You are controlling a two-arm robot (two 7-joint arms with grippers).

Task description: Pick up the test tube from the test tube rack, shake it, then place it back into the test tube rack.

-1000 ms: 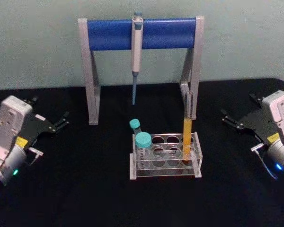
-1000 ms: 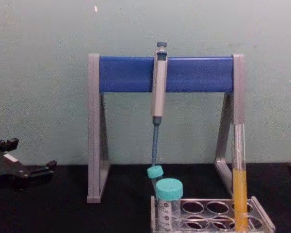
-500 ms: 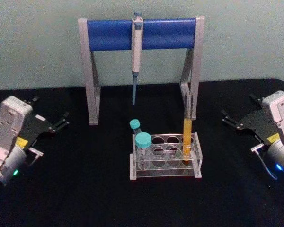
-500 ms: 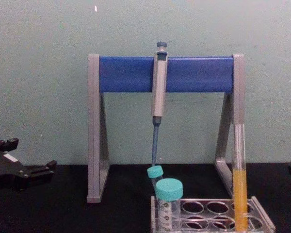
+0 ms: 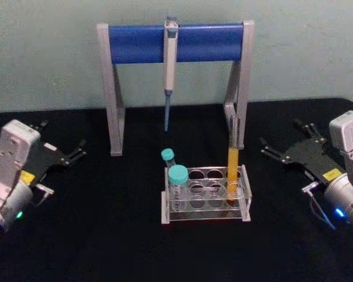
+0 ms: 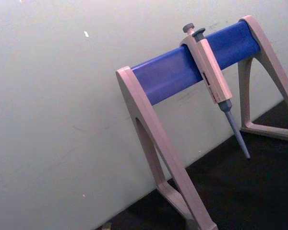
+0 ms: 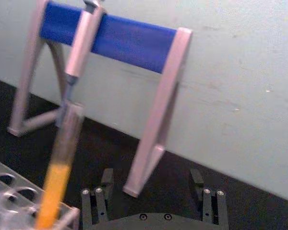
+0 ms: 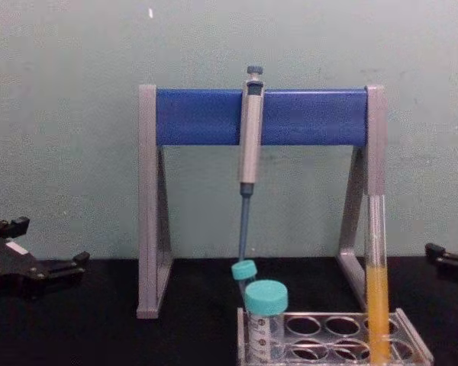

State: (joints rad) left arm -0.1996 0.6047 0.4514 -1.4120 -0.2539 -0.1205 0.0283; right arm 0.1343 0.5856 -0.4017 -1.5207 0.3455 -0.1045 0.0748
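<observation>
The test tube [image 5: 232,169] stands upright in the right-hand back hole of the test tube rack [image 5: 207,215], orange-yellow liquid in its lower half. It also rises at the right of the chest view, test tube [image 8: 377,293] in the rack [image 8: 345,339]. My right gripper [image 5: 280,136] hovers open to the right of the rack, a short gap from the tube. In the right wrist view the open right gripper [image 7: 152,197] has the test tube [image 7: 62,163] and the rack corner [image 7: 69,213] ahead and to one side. My left gripper [image 5: 63,140] rests open at the far left.
A grey-and-blue pipette stand [image 5: 175,42] stands behind the rack with a pipette [image 5: 169,64] hanging from its bar. Two teal-capped tubes [image 5: 177,175] sit in the rack's left holes. The stand's right leg [image 5: 238,111] is just behind the test tube.
My right gripper has moved left, closer to the rack and the test tube. The left gripper, the tube and the rack have stayed put.
</observation>
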